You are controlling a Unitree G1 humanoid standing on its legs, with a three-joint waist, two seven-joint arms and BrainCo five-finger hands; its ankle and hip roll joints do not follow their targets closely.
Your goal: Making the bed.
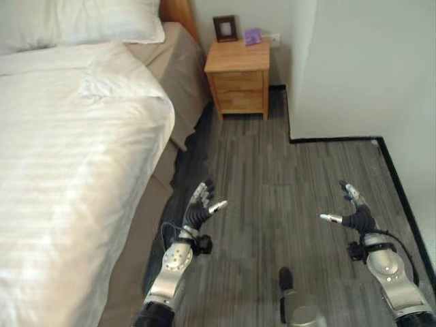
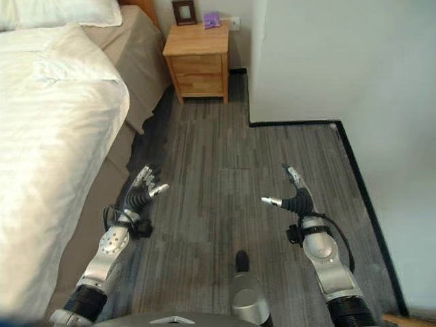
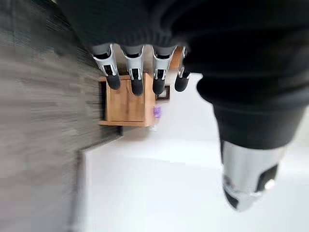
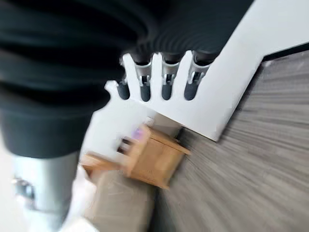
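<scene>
bare grey wood-plank floor [image 1: 293,184] lies between the white-quilted bed [image 1: 75,170] and the white wall [image 1: 354,68]; a small wooden two-drawer nightstand [image 1: 238,76] closes the far end.

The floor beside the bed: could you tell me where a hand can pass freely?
Bare grey floor runs between the bed and the white wall, up to the nightstand. Both hands, left hand and right hand, hover open there. The nightstand's top is mostly clear.

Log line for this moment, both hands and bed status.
left robot hand: open, beside bed, no contact | right robot hand: open, over floor | duvet: untouched
</scene>
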